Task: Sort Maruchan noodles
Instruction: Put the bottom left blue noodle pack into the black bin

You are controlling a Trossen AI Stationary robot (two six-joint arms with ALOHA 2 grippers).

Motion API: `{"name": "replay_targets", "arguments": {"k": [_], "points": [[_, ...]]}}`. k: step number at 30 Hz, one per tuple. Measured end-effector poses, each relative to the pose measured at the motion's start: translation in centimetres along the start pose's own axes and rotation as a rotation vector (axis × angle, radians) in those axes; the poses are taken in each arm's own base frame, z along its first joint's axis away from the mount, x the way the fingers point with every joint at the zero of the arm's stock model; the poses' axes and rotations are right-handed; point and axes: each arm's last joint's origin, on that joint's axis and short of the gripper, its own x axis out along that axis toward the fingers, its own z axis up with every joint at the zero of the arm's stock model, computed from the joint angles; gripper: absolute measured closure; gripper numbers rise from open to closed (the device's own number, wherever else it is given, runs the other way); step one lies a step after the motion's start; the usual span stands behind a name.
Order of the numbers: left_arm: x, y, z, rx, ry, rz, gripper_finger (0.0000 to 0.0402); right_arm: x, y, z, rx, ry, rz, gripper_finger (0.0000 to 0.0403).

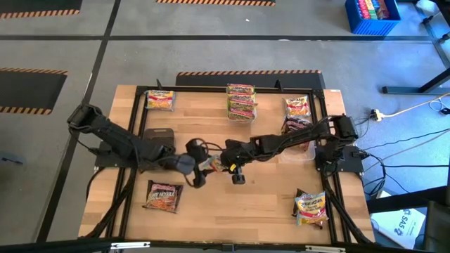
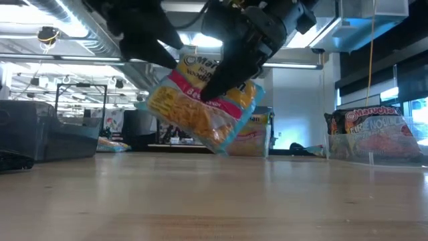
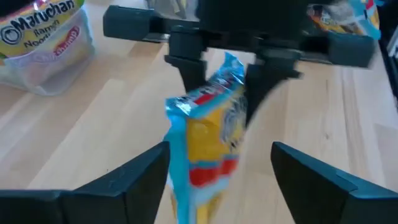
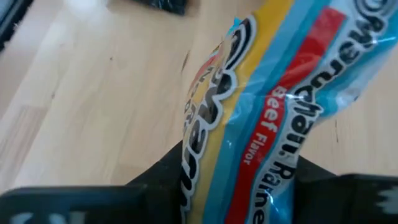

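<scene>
- Near the middle of the table (image 1: 274, 190), both arms meet over one beef-flavor Maruchan packet (image 2: 200, 107), which hangs tilted above the wood without touching it.
- The right claw (image 2: 224, 84) is clamped on the packet's upper part; the right wrist view shows the yellow, blue and red wrapper squeezed between its two dark fingers.
- The left claw (image 3: 217, 168) faces the same packet with its fingers spread apart, one on either side of the wrapper and not visibly pressing it.
- A stack of yellow-green packets (image 1: 241, 101) sits at the middle of the table's far edge.
- One more yellow packet (image 1: 160, 100) lies at the far left corner.
- An orange-red packet (image 1: 298, 107) lies toward the far right corner, with a dark packet (image 1: 296, 125) just beside it on the near side, partly under the right arm.
- A dark brown packet (image 1: 163, 196) lies toward the near left corner.
- Another yellow packet (image 1: 310, 206) lies by the near right corner.
- A dark box-like bin (image 1: 159, 134) rests on the left part of the table, beside the left arm.
</scene>
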Motion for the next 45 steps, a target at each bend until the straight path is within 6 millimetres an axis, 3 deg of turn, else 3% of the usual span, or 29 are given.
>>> {"name": "replay_targets", "arguments": {"k": [6, 17, 21, 27, 32, 37, 42, 45], "points": [[1.6, 1.3, 0.3, 0.003, 0.048, -0.018, 0.0094, 0.0, -0.1, 0.1, -0.005, -0.009, -0.013, 0.0281], [4.0, 1.6, -0.5, 0.062, 0.108, -0.052, 0.0101, 0.0, -0.1, 0.5, -0.010, -0.059, -0.013, 0.0279], [4.3, 1.6, -0.8, 0.084, 0.129, -0.061, 0.0138, 0.0, -0.1, 0.6, -0.010, -0.063, -0.008, 0.0277], [4.3, 1.5, -0.8, 0.102, 0.133, -0.075, 0.0233, 0.0, -0.1, 0.7, -0.008, -0.072, -0.009, 0.0271], [4.3, 1.5, -0.8, 0.108, 0.138, -0.090, 0.0270, -0.9, 0.0, 1.1, -0.003, -0.028, 0.013, 0.0216], [3.4, 1.4, -0.8, 0.116, 0.157, -0.108, 0.0270, -4.9, 0.5, 2.2, 0.014, 0.111, 0.034, 0.0144], [1.1, 0.7, -0.8, 0.158, 0.181, -0.143, 0.0270, -7.8, 1.2, 0.2, 0.023, 0.182, 0.050, 0.0103], [-0.2, -0.1, -1.0, 0.192, 0.142, -0.122, 0.0270, -7.5, 1.2, -1.7, 0.028, 0.070, 0.049, 0.0094]]}}
